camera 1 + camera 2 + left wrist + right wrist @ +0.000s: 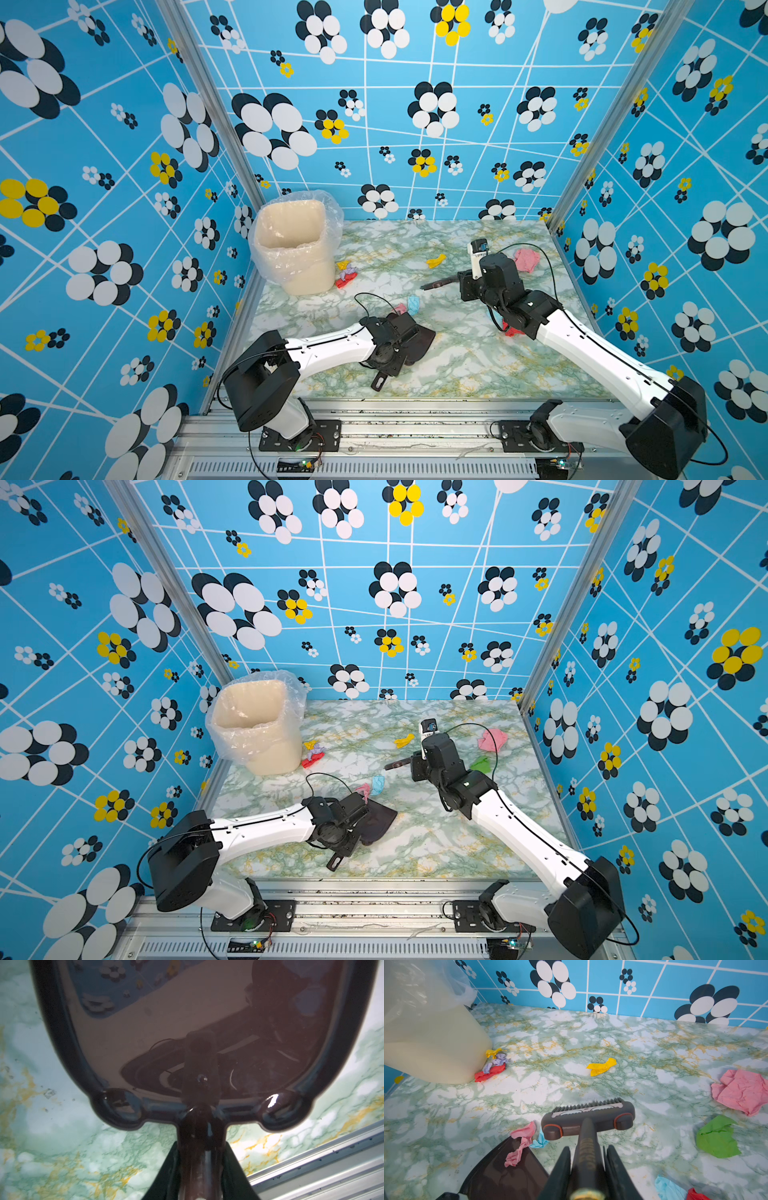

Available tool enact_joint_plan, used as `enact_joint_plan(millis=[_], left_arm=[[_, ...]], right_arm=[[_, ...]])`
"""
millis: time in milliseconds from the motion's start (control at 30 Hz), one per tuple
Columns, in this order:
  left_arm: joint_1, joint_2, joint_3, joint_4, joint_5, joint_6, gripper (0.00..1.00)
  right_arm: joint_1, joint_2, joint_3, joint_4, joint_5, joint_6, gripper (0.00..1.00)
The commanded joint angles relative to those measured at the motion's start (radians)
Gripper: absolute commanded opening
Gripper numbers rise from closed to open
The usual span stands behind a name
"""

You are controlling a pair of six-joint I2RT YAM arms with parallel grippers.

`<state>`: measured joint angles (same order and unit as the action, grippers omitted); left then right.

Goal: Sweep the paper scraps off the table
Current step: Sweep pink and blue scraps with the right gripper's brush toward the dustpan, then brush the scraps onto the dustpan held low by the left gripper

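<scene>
My left gripper (201,1144) is shut on the handle of a dark brown dustpan (419,336), which lies flat on the table (457,365). My right gripper (588,1147) is shut on the handle of a brush (587,1120) whose bristles point at the back wall. A pink scrap (521,1142) drapes over the pan's lip, with a light blue scrap (538,1142) beside it. Other paper scraps lie about: yellow (601,1067), large pink (741,1091), green (716,1138), and a yellow, purple and red cluster (492,1066) against the bin.
A cream bin (297,245) with a clear liner stands at the back left of the table. A red scrap (512,331) lies partly under my right arm, with a light blue scrap (668,1188) next to it. An aluminium rail (311,1167) edges the front.
</scene>
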<state>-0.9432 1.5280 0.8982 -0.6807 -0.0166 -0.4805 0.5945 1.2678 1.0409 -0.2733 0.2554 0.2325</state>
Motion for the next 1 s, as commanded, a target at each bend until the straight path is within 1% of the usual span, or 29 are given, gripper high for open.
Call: enact_joint_plan(millis=[0, 133, 233, 367, 467, 667, 833, 967], left_arm=[[-0.005, -0.03, -0.022, -0.042, -0.017, -0.026, 0.0], [-0.005, -0.025, -0.025, -0.045, -0.025, -0.034, 0.0], [-0.004, -0.02, -0.024, -0.041, -0.028, -0.035, 0.0], [-0.005, -0.007, -0.021, -0.042, -0.028, -0.035, 0.0], [-0.003, 0.001, -0.022, -0.042, -0.034, -0.033, 0.0], [0.001, 0.042, 0.017, -0.038, -0.037, -0.018, 0.0], [0.001, 0.074, 0.022, -0.022, -0.022, -0.019, 0.0], [0.002, 0.061, 0.014, -0.022, -0.029, -0.016, 0.0]], right_arm=[[-0.005, 0.035, 0.045, 0.069, -0.006, -0.03, 0.0], [-0.004, 0.073, 0.054, 0.056, -0.06, -0.032, 0.0], [-0.004, 0.074, 0.035, 0.054, -0.115, -0.029, 0.0], [0.003, 0.041, -0.021, 0.047, -0.168, 0.015, 0.0], [0.015, -0.013, -0.072, 0.026, -0.166, 0.04, 0.0], [0.07, -0.117, -0.079, -0.139, -0.175, 0.095, 0.0], [0.094, -0.177, -0.078, -0.242, -0.215, 0.119, 0.0], [0.097, -0.194, -0.07, -0.324, -0.258, 0.098, 0.0]])
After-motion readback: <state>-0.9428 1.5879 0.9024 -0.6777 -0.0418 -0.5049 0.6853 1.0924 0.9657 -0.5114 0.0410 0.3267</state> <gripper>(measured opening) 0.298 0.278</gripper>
